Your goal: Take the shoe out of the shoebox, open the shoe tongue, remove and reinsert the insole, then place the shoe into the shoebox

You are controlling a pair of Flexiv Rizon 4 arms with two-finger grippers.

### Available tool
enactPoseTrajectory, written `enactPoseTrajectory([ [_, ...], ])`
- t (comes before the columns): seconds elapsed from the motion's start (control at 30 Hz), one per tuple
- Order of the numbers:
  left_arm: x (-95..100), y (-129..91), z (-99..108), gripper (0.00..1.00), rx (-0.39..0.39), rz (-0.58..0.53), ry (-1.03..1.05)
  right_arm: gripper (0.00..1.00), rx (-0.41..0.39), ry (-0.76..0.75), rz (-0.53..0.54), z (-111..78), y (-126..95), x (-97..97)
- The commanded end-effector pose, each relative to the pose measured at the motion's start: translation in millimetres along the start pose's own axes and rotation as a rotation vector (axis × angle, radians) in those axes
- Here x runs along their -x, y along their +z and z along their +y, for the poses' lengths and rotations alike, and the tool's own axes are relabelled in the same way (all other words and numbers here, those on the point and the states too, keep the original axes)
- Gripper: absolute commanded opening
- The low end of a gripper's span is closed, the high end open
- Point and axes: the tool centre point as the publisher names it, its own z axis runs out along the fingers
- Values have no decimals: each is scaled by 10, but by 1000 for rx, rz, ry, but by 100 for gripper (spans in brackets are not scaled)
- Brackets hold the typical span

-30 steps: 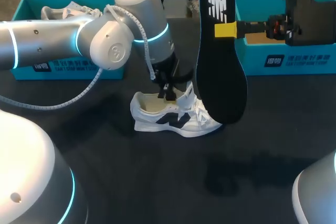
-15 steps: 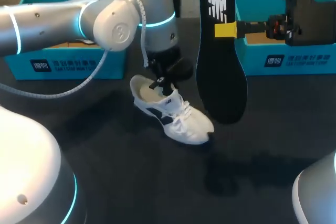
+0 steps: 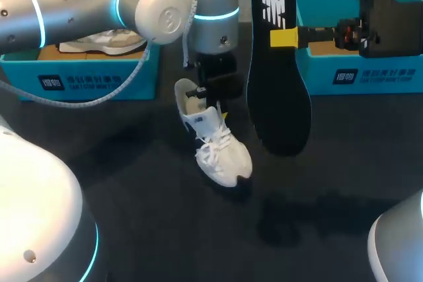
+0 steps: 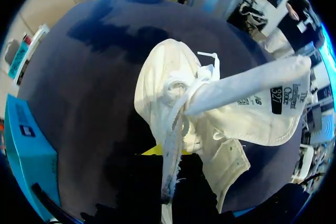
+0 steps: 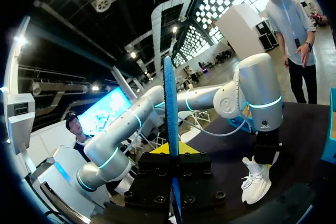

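In the head view, the left gripper (image 3: 210,97) stands nose-down over the heel end of the white shoe (image 3: 221,150). It is closed on the edge of the shoe's opening. The shoe is held partly lifted off the dark table (image 3: 132,183) with its toe pointing to about five o'clock from the gripper. At two o'clock from the shoe, well clear of it, the black insole (image 3: 277,90) hangs upright in the air. The right gripper (image 3: 285,37) pinches it near its upper end, yellow tips tight on its edge. A teal shoebox (image 3: 92,80) at ten o'clock holds a second shoe (image 3: 99,41); another teal shoebox (image 3: 370,74) sits at two o'clock, behind the insole.

In the left wrist view, the shoe (image 4: 173,82) stretches straight ahead of the left gripper (image 4: 168,156), twelve o'clock from it, laces loose. Its tongue (image 4: 252,98) is folded out towards two o'clock. Only a sliver of yellow shows behind the fabric, so the fingers appear clamped on the shoe's edge, though most of the grip is hidden.

In the right wrist view, the insole (image 5: 169,98) rises edge-on from between the closed fingers of the right gripper (image 5: 170,153). The shoe (image 5: 256,182) is held partly off the table at about four o'clock, under the left arm (image 5: 257,98).
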Motion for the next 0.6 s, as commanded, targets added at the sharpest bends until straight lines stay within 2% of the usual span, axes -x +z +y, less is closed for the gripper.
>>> enactPoseTrajectory([
  [0.03,80,-38,32,0,-12,74,78,0,-2,1,0,11,29,14],
  [0.33,156,24,-8,0,-13,101,174,0,-2,1,0,11,29,14],
  [0.6,199,96,-79,0,25,126,263,0,-2,1,0,11,29,14],
])
